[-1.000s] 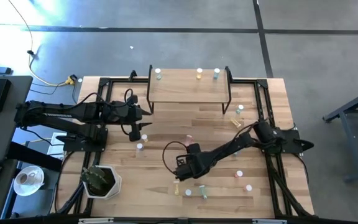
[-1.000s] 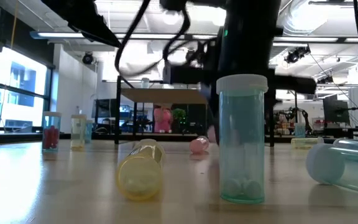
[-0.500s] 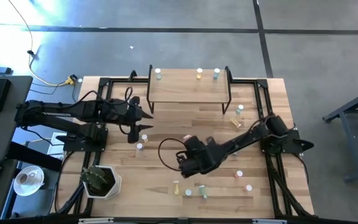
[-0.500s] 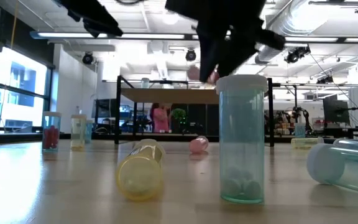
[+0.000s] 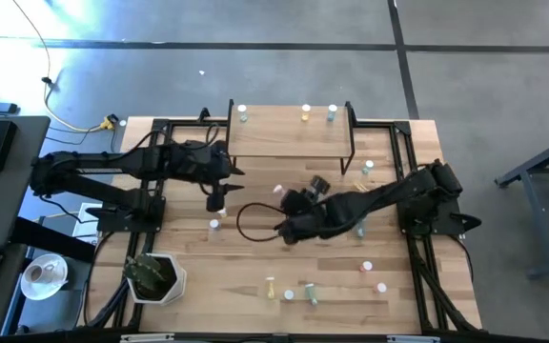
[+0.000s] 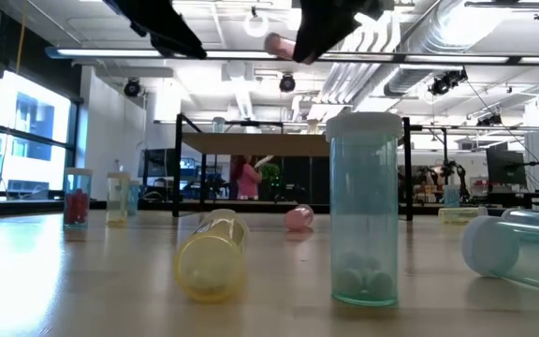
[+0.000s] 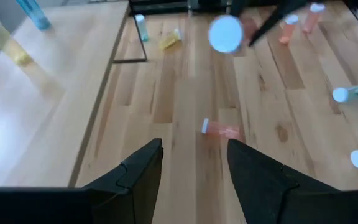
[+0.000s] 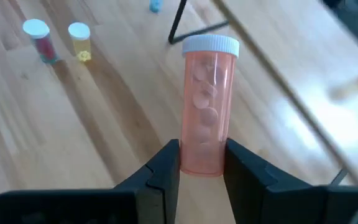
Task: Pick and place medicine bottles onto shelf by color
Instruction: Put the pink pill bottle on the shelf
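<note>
Pink bottle [image 8: 203,106] held up off the surface [image 5: 255,267], clamped by right pincer [image 8: 202,163] near mid-surface, just in front of shelf [image 5: 289,136]. Going left to right: left pincer [image 7: 194,165] spread apart, holding nothing, by shelf's left end; another pink bottle [image 7: 220,129] lies on its side; more bottles at right.

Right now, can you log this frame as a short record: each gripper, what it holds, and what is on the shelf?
right gripper: shut on a pink bottle, lifted off the table, in front of the shelf
left gripper: open, empty, near the shelf's left end
shelf: three bottles upright along its back edge
table: more bottles scattered, one pink bottle lying on its side
</note>
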Tool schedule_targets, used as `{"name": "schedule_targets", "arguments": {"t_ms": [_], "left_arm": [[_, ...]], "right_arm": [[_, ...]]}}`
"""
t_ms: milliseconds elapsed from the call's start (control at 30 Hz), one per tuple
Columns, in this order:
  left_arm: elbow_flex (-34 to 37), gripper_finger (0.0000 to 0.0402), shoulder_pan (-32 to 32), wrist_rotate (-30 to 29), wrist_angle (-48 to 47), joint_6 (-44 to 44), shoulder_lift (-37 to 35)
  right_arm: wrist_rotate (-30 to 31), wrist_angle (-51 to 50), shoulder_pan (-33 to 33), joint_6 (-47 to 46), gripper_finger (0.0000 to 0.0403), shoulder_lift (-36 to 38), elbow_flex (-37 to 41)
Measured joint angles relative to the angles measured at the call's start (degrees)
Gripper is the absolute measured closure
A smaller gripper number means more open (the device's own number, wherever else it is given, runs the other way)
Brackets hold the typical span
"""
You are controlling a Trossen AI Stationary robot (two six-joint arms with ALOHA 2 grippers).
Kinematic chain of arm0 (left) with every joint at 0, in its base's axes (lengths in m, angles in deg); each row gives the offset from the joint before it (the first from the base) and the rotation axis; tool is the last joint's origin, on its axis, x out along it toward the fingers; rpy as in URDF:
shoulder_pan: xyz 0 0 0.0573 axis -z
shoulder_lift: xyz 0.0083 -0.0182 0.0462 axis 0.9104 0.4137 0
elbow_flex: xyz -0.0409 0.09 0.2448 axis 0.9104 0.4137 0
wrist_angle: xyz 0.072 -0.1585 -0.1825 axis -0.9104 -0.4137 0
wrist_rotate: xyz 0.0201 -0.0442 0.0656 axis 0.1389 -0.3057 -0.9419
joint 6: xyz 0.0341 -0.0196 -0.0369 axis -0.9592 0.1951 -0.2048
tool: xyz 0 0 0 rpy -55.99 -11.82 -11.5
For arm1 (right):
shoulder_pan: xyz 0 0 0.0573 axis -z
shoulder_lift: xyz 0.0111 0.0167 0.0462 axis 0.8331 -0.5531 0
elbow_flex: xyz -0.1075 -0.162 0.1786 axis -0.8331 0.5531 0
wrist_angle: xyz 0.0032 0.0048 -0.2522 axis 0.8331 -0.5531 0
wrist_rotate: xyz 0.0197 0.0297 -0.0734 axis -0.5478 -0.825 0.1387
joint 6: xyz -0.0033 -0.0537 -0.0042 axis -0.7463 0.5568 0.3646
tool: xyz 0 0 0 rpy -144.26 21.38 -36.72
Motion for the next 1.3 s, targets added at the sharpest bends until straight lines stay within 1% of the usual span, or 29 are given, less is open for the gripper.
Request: {"name": "schedule_targets", "arguments": {"t_ms": [100, 200, 367, 433, 567, 633, 733, 833, 900, 1033, 1300], "left_arm": [[-0.9, 0.0229, -0.8, 2.3, -0.1, -1.2, 2.3], [-1.9, 0.0229, -0.8, 2.6, 0.1, -1.2, 3.8], [-2.9, 0.0229, -0.7, 2.8, 0.9, -1.1, 4.5], [-3.0, 0.0229, -0.6, 4.3, 2.3, -0.2, 4.5], [-3.0, 0.0229, -0.6, 7.4, 5.0, 0.3, 4.5], [-3.0, 0.0229, -0.5, 7.8, 6.1, 0.4, 4.5], [-3.0, 0.0229, -0.5, 7.2, 7.1, 0.4, 4.5], [-3.0, 0.0229, -0.5, 4.8, 8.6, 1.8, 4.5], [-3.0, 0.0229, -0.5, 3.8, 9.5, 2.2, 4.5], [-3.0, 0.0229, -0.6, 3.5, 10.5, 1.8, 4.5], [-3.0, 0.0229, -0.6, 3.3, 13.0, 1.0, 4.5]], "right_arm": [[-3.4, 3.1, 1.9, 10.0, 0.0309, 1.3, 0.0], [-8.9, 6.8, 3.6, 18.6, 0.0309, 2.6, 0.0], [-17.0, 11.9, 6.0, 29.4, 0.0309, 4.6, 0.0], [-19.3, 13.1, 6.7, 32.1, 0.0309, 5.2, 0.0], [-20.7, 13.9, 8.3, 33.6, 0.0309, 5.5, 0.0], [-21.3, 13.7, 9.3, 33.9, 0.0309, 5.5, 0.0], [-23.6, 13.7, 11.0, 34.1, 0.0309, 5.5, 0.0], [-23.9, 14.3, 12.2, 35.3, 0.0309, 5.5, 0.0], [-25.2, 14.4, 13.1, 35.4, 0.0309, 5.5, 0.0], [-27.6, 15.2, 14.4, 37.0, 0.0309, 5.5, 0.0], [-28.2, 16.2, 16.0, 38.8, 0.0309, 5.5, 0.0]]}}
